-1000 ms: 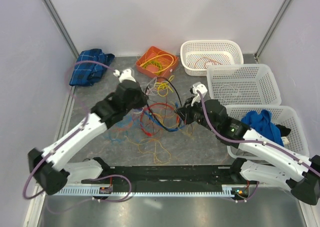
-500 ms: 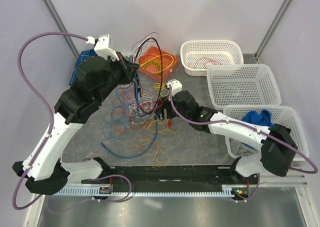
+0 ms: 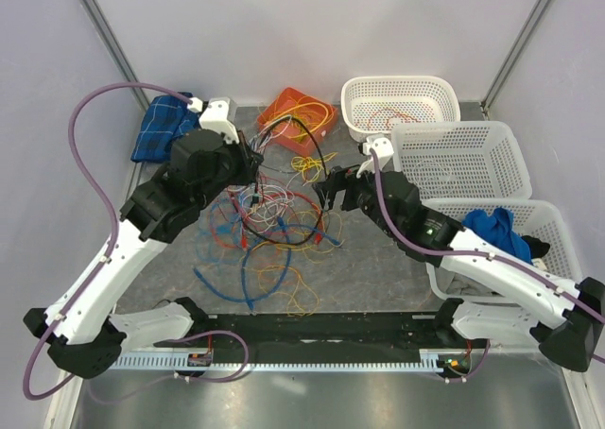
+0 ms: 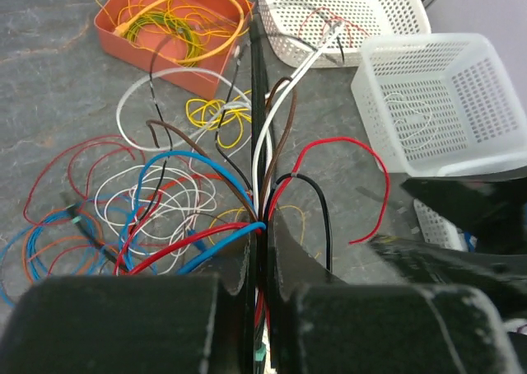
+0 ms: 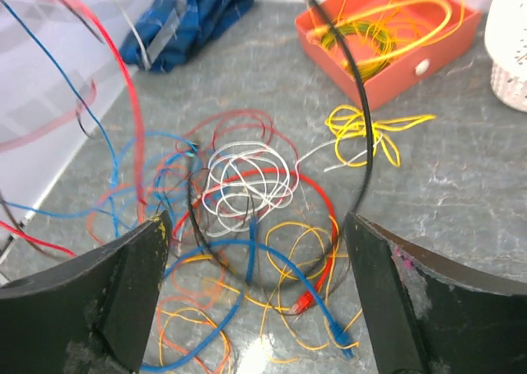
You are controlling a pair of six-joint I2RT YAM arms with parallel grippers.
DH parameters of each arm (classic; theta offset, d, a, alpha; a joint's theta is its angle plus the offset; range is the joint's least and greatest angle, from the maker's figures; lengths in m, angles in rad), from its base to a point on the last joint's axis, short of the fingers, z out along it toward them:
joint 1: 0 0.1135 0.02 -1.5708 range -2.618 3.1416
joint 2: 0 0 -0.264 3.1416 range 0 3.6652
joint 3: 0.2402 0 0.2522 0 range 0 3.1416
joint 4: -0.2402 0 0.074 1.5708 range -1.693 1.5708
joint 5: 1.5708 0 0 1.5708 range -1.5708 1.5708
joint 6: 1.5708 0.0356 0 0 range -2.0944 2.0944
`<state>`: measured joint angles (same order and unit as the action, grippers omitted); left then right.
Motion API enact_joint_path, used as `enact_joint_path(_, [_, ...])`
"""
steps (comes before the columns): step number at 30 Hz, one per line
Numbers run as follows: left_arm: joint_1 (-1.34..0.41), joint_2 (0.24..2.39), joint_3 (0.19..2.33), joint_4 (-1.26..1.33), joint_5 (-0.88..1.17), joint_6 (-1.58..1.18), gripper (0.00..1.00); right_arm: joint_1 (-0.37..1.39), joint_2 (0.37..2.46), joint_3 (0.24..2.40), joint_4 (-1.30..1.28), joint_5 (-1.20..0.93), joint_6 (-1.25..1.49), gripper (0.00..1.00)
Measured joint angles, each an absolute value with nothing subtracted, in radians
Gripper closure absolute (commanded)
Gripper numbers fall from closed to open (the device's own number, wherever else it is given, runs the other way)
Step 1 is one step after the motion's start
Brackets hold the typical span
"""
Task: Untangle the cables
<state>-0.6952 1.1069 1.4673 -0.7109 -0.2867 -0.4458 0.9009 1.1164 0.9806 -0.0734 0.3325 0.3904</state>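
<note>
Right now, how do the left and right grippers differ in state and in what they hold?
The left gripper is shut on a bundle of cables; the right gripper is open and grips nothing. Cables rise from the table into the left gripper; those beneath the right gripper lie loose. Both are black and hover over the same tangle.

orange tray point(image 5: 394, 77), white baskets point(image 3: 430, 179), blue cloths point(image 3: 161, 131)

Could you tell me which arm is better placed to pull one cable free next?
Right: the right fingers stand open and empty over the cables; the left fingers are shut on a lifted bunch of them.
</note>
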Motion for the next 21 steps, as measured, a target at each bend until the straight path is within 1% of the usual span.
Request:
enact_joint_path(3, [-0.695,1.066,1.371,-0.686,-0.279,-0.440,0.98,0.900,1.081,0.975,-0.059,0.347,0.392,0.15])
enact_joint_path(8, [-0.695,0.968,1.166,-0.621,-0.232,-0.419,0.98,0.899,1.040,0.956,0.022,0.349,0.426,0.18])
enact_joint_path(10, [-0.695,0.942,1.116,-0.601,-0.208,-0.410,0.98,0.895,1.047,0.957,0.064,0.337,0.448,0.19])
enact_joint_path(18, [-0.694,0.867,1.051,-0.536,-0.128,-0.369,0.98,0.864,1.208,1.010,0.154,0.234,0.498,0.24])
enact_joint_path(21, [-0.694,0.843,1.044,-0.520,-0.114,-0.359,0.98,0.864,1.249,1.011,0.156,0.213,0.486,0.23])
